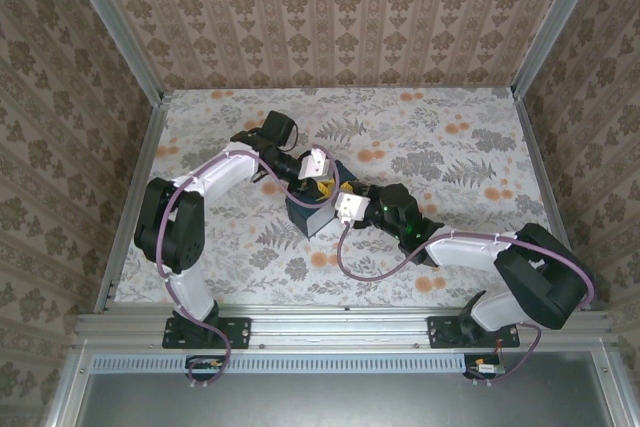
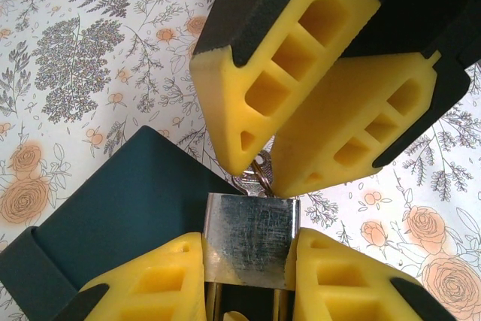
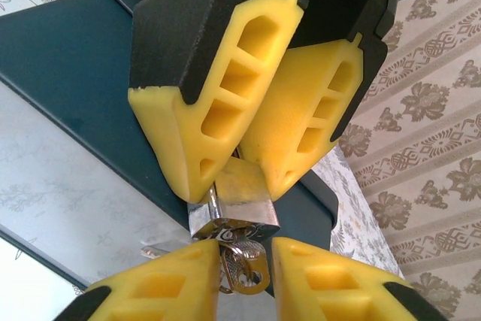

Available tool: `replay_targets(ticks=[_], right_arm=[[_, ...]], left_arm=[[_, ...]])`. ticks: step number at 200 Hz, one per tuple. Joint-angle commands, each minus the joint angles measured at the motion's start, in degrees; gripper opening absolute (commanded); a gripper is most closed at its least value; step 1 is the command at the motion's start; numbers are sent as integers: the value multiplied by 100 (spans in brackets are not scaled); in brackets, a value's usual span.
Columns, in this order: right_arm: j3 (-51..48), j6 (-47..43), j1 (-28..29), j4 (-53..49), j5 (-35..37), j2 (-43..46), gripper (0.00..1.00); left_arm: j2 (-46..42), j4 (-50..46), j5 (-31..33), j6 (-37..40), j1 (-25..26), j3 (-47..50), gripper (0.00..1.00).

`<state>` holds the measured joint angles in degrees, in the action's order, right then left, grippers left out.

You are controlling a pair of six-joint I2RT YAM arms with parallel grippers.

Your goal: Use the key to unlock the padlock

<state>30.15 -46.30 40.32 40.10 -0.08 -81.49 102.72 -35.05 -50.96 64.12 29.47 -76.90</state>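
Key sits bottom centre of the right wrist view, between the closing right jaws and pushed up against the padlock's end. Left jaws clamp the padlock body above the blue box, I'd guess to brace it for the turn.

The padlock, a scuffed silver block, sits above the dark blue box, with the key, small and brassy on a ring, touching its end face.
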Motion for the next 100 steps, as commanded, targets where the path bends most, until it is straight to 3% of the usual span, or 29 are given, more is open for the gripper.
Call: replay_targets(ticks=[1,100], right_arm=[[75,103,-41,-24,-91,28,24],[376,650,-203,-1077,-474,485,7]], left_arm=[[81,-292,-177,111,-12,-35,13],[47,-279,-191,114,-12,-25,12]])
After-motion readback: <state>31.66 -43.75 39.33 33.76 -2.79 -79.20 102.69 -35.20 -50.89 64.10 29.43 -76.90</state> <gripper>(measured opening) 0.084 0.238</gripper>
